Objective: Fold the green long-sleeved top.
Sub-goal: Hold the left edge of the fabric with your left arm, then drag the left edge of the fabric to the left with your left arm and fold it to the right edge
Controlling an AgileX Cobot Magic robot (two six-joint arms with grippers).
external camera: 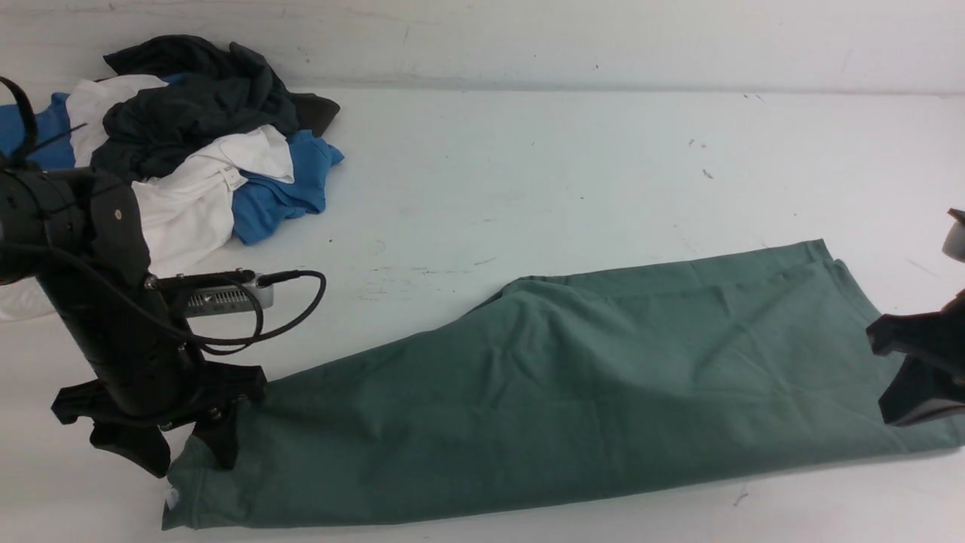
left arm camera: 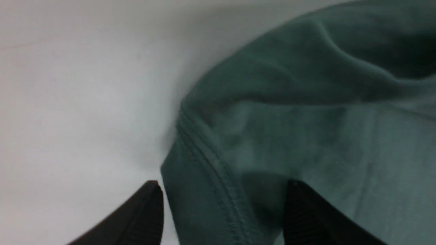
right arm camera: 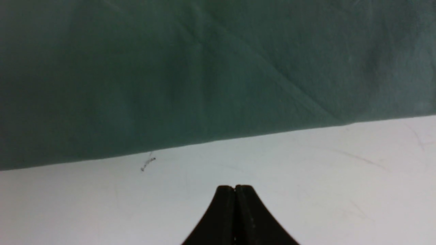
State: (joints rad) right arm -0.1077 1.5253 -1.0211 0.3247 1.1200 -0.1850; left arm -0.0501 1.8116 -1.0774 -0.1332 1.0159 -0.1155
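**ENG:** status?

**OP:** White table [external camera: 528, 173], mostly bare. The green long-sleeved top [external camera: 573, 392] lies flat on its near half, already doubled into one long band. Its right end runs almost out of my front view.

**ENG:** what can go wrong from here?

**OP:** Biggest risk is the whole band skewing. If I lift one end alone, the other drags and the layers slide apart. The clothes pile [external camera: 196, 143] sits far-left, well apart from the top, so I see little snag risk there (the cable on my left arm hangs nearer to it than I'd like).

The left gripper [external camera: 190, 460] is released. Its jaws are spread wide over the band's left end, pinching nothing. The right gripper [right arm camera: 234, 190] is clenched on nothing over bare table, just beside the band's near edge, so that end has no hold.

In the left wrist view, one finger is over the table and one over the cloth, astride the stitched edge [left arm camera: 207, 160]. Closing there could catch only the top layer or slide off the seam, and then the fold opens. I can't tell how high the jaws sit above the cloth.

**ENG:** orientation?

**OP:** The long axis is diagonal, from near-left to farther-right. A small white tag [external camera: 172, 498] shows at the near-left corner. From that I judge the neck end points to my left and the hem to my right.
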